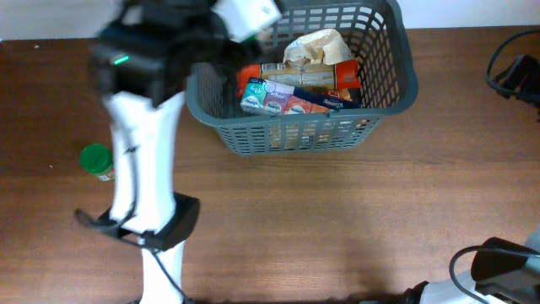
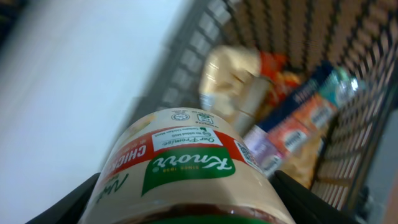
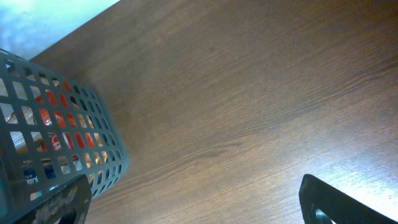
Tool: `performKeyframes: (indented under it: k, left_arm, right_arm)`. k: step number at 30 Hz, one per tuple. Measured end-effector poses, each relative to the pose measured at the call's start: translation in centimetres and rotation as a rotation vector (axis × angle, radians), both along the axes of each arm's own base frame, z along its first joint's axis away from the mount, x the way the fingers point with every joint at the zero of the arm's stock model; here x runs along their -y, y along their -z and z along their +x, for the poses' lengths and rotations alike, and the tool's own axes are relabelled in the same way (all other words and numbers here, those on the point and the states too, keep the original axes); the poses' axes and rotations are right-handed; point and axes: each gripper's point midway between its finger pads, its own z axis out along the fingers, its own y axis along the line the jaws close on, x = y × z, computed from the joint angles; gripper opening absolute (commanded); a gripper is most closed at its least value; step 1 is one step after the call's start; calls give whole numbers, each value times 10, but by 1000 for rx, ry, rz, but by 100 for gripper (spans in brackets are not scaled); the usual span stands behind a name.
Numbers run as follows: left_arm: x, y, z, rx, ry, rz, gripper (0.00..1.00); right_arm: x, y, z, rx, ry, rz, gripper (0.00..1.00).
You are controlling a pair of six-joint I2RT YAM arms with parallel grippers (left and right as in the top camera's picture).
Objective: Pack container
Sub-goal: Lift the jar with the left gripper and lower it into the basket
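- The right gripper [image 3: 199,208] is out to the right of the container, well above the right edge of the table [image 1: 337,219]. Its two fingers stand far apart and nothing is between them. The container shows only as a corner at the left of its view, well apart from it.
- A green-lidded jar [image 1: 96,160] stands on the table beside the left arm (not packed yet, and nothing touches it).
- The left gripper [image 2: 186,208] is closed around a Knorr tub [image 2: 186,162]. One dark finger shows on each side of the tub, pressing on it.
- The container [image 1: 287,135] is at the far middle of the table, with its long axis running left to right in the overhead view. The left arm is clearly the nearer one, and it reaches over the container's left end.
- From the tub, the inside of the container lies ahead and below. The packets [image 1: 295,97] and a crumpled beige bag [image 1: 316,46] fill the middle and right part.
- The left end looks more free, so the coming move probably needs a large lowering there before the fingers open. How high the tub hangs above the floor of the container cannot be told.
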Motion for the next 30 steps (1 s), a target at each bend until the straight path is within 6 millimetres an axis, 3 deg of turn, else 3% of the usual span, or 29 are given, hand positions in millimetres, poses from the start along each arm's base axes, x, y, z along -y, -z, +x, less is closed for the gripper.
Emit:
performKeyframes:
  k: [3, 5, 9, 11, 16, 17, 20, 21, 22, 27, 30]
  left_arm:
    - [22, 62, 18, -116, 43, 101, 2]
    - [26, 107, 28, -210, 45, 165, 2]
    - [14, 186, 27, -416, 20, 295, 2]
    - [6, 211, 20, -497, 11, 349, 2]
    - [-7, 223, 13, -549, -10, 409, 2]
    - [-9, 224, 13, -555, -12, 412, 9]
    - [-19, 231, 10, -591, -28, 428, 56]
    - [-23, 234, 9, -607, -38, 433, 87]
    - [-27, 236, 8, -622, -48, 436, 97]
    - [-35, 233, 10, -638, -129, 407, 99]
    - [-33, 215, 14, -599, -172, 362, 99]
  right_arm:
    - [0, 0, 0, 0, -1, 0, 99]
    - [0, 0, 0, 0, 0, 0, 99]
    - [0, 0, 0, 0, 0, 0, 99]
    - [0, 0, 0, 0, 0, 0, 99]
    - [0, 0, 0, 0, 0, 0, 99]
    - [0, 0, 0, 0, 0, 0, 99]
    - [0, 0, 0, 0, 0, 0, 99]
    - [0, 0, 0, 0, 0, 0, 99]
    - [0, 0, 0, 0, 0, 0, 99]
    - [0, 0, 0, 0, 0, 0, 99]
    - [0, 0, 0, 0, -1, 0, 99]
